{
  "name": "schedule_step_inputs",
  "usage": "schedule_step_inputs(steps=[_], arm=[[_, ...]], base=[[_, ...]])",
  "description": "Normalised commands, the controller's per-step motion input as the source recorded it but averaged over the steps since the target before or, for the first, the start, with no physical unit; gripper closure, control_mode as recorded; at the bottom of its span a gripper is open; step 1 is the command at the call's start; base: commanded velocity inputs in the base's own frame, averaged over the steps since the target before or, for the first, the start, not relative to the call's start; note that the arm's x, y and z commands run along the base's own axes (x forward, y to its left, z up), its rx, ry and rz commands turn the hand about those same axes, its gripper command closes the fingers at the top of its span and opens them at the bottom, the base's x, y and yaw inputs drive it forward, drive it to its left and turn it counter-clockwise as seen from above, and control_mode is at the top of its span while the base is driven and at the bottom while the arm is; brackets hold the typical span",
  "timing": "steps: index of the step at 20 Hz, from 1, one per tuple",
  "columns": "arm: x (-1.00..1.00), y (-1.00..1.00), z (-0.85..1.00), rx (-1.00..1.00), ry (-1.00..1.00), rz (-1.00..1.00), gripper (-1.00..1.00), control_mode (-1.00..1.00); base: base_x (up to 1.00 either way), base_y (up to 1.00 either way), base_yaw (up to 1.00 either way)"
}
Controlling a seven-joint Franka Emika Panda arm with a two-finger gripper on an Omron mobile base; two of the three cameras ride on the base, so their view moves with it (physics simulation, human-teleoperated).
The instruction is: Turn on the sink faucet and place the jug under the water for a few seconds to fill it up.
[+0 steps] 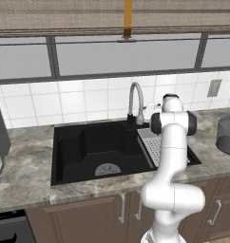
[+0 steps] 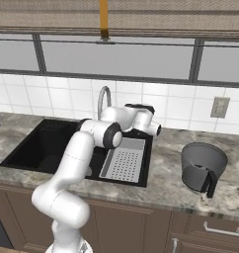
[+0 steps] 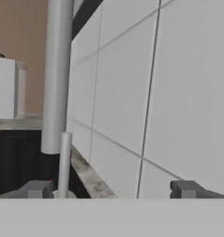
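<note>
In the left base view the arm rose in front of the counter and reached toward the back wall, its hand just to the right of the sink faucet (image 1: 135, 102). The gripper itself was partly hidden behind the arm's upper joints there. The sink (image 1: 79, 147) lay below and to the left of the hand, the grey perforated tray (image 1: 152, 144) directly beneath the arm, and the jug (image 1: 227, 135) stood well off to the right on the counter (image 1: 26, 178).

In the right base view the hand sat just right of the faucet's base, above the tray's far end. The jug stood upright on the counter, well apart from the hand, to its right and nearer the camera, its black handle facing forward.

In the hand view the gripper (image 3: 111, 189) was spread wide, fingers (image 3: 37, 189) far apart and holding nothing. The faucet's thick grey column rose just above the left finger, with a thin grey rod (image 3: 64, 162) beside that fingertip. White wall tiles (image 3: 169, 92) lay straight ahead.
</note>
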Motion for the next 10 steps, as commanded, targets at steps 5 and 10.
schedule_step_inputs(steps=[5, 10], arm=[[0.23, 0.14, -0.16, 0.00, 0.00, 0.01, -1.00, -1.00], [0.31, 0.08, -0.07, 0.00, 0.00, 0.00, -1.00, -1.00]], base=[[0.00, 0.00, 0.00], [0.00, 0.00, 0.00]])
